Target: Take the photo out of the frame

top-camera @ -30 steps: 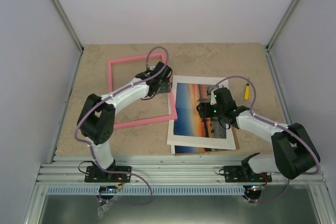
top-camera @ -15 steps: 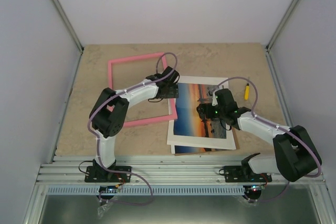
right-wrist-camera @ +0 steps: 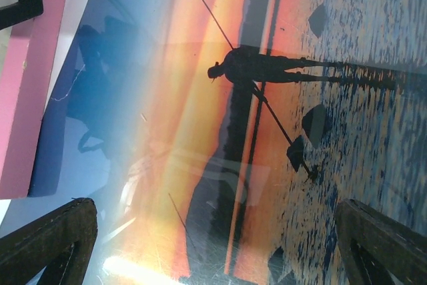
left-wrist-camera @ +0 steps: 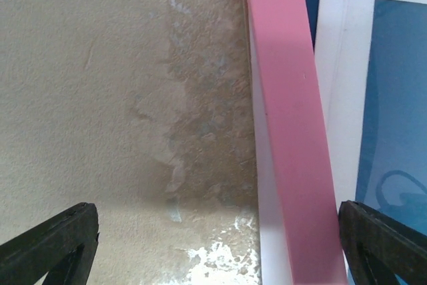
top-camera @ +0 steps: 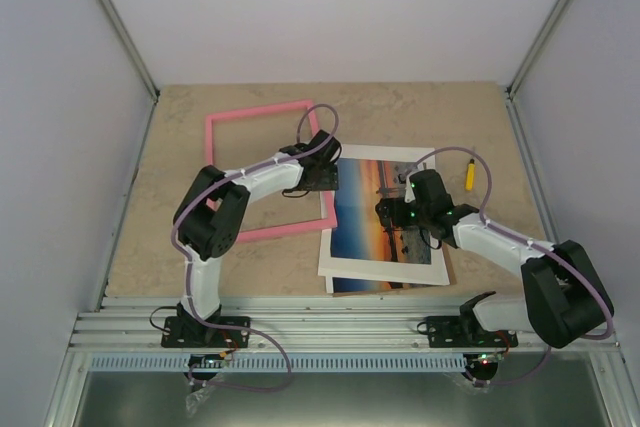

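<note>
Photo (top-camera: pixel 362 219) flat, long axis near-far; frame (top-camera: pixel 260 111) at its left edge; left gripper (left-wrist-camera: pixel 215 221), right gripper (right-wrist-camera: pixel 213 221) both spread

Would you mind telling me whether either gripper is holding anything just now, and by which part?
Nothing is held. The left gripper is open over a rail of the frame, the right gripper open above the photo.

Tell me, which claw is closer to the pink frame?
Left. The left gripper hovers open over the frame's right rail. The right gripper hangs over the photo, off to the frame's right side.
</note>
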You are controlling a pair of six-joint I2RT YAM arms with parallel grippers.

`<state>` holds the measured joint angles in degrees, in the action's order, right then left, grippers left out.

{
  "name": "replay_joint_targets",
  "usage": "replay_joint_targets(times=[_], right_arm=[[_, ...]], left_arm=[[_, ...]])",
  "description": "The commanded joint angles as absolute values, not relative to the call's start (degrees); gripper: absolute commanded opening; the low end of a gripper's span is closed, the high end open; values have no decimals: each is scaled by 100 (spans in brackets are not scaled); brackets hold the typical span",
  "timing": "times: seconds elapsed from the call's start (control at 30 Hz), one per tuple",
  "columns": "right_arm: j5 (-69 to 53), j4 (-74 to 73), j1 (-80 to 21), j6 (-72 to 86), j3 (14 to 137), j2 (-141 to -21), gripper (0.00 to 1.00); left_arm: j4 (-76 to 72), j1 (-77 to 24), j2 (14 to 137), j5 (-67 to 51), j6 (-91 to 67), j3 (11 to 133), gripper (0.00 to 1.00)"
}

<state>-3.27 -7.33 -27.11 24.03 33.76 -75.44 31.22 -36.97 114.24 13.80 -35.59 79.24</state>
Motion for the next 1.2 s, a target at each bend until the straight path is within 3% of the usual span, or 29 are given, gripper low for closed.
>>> replay_joint_targets(times=[0.0,0.77,1.17], right_arm=[[-220,-780,-2689,2432,3305,-7427,98],[-225,-1055,-2507,2274,3551,-7349,98],[-661,-1784,-1910,2332,3684,-6950,98]], left_arm=[[3175,-3511,11193,1502,-3496,7630,100],[2987,-2119,10073,1480,-3119,6277,100],[3020,-2333,8734,8,-3351,5803,99]])
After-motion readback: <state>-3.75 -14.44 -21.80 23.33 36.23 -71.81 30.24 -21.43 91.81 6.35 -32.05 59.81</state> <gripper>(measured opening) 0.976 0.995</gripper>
